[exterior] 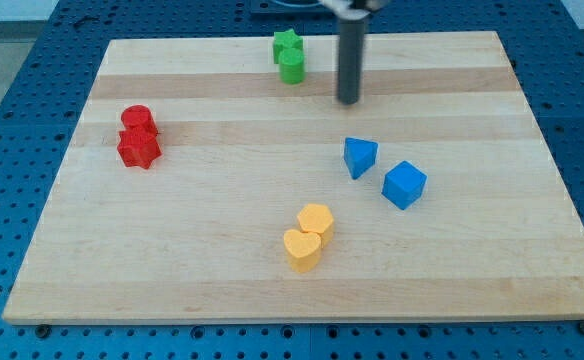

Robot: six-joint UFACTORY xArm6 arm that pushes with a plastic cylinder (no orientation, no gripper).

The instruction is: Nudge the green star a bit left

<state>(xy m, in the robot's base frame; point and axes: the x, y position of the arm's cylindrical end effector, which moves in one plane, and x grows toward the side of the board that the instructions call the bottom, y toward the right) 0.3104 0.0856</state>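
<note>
Eight blocks on the wooden board [222, 300], in four colour pairs. No fingers on this rig, so nothing is grasped or let go: just a rod, and my tip [348, 101] rests free on bare wood, touching no block.

Relative to my tip:
- green star [287, 44]: toward the view's top-left, near the board's top edge. Apart from the tip, not touching.
- green cylinder [291, 67]: to the left and slightly up, touching the star's lower side. It is the closer of the two greens.
- blue triangular block [360, 157] and blue cube [404, 184]: below, toward the view's bottom and a little right, just beside each other.
- yellow hexagon-like block [316, 220] and yellow heart [302, 249]: well below, touching.
- red cylinder [136, 119] and red star [138, 148]: well apart, far to the left, touching.

Count: 2 green, 2 blue, 2 yellow, 2 red.

Why the tip sits here, my read: it's on the star's right, which is the correct side for a leftward push, but lower than the star's row. It likely needs to go up level with the star first, else it hits the cylinder instead.

Risk: star and cylinder touch, so friction may drag the cylinder along.
</note>
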